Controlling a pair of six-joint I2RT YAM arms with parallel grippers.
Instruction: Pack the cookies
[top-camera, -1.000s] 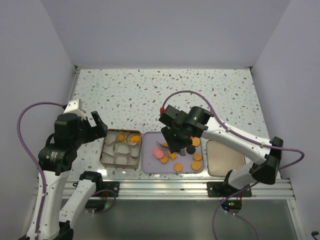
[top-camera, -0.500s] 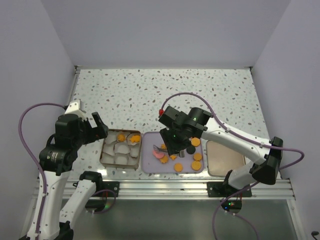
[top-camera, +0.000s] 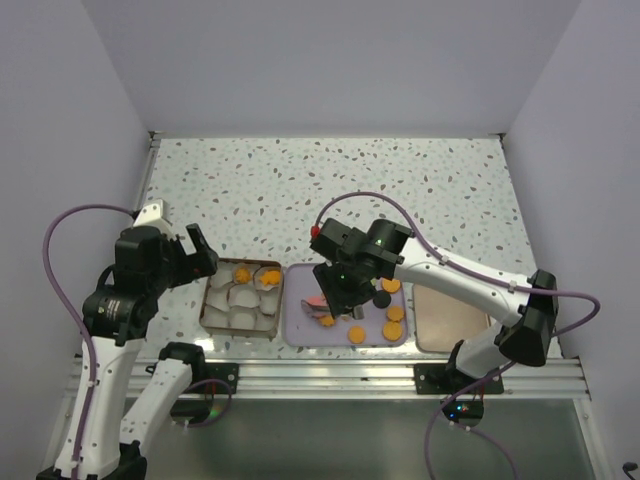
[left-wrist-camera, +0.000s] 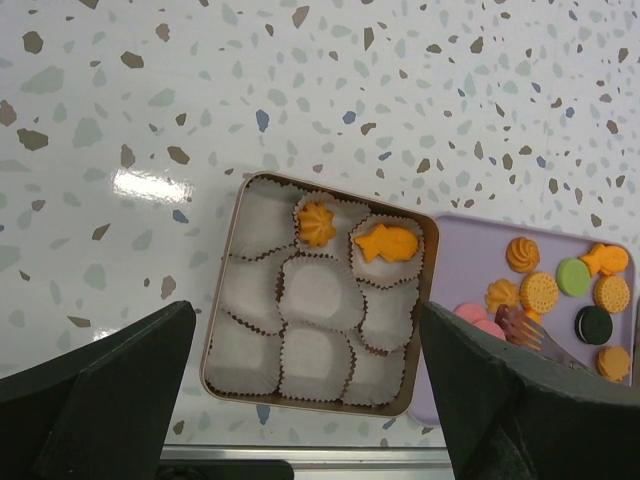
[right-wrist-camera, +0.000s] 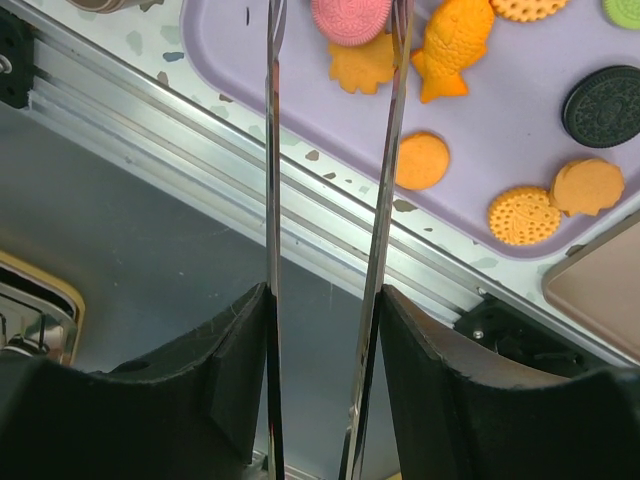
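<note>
**Time to grab the pink cookie**

Look at the purple tray, at the near side in the middle. Lying there, loose and flat: most of the cookies. Two more orange ones already tucked into paper cups in the box, just to the left.

Clamped in the right gripper: long thin tongs. Blades apart, one on each side of the pink cookie in the wrist view. Cannot tell how low the tips are.

Hanging over the box with fingers spread wide and nothing inside: the left gripper.

Probably light, hard, and easy to crack or let slip. Best to squeeze softly on the round edges, not the flat top, then lift slowly. Watch out for the orange star right against it on the near side.
</note>
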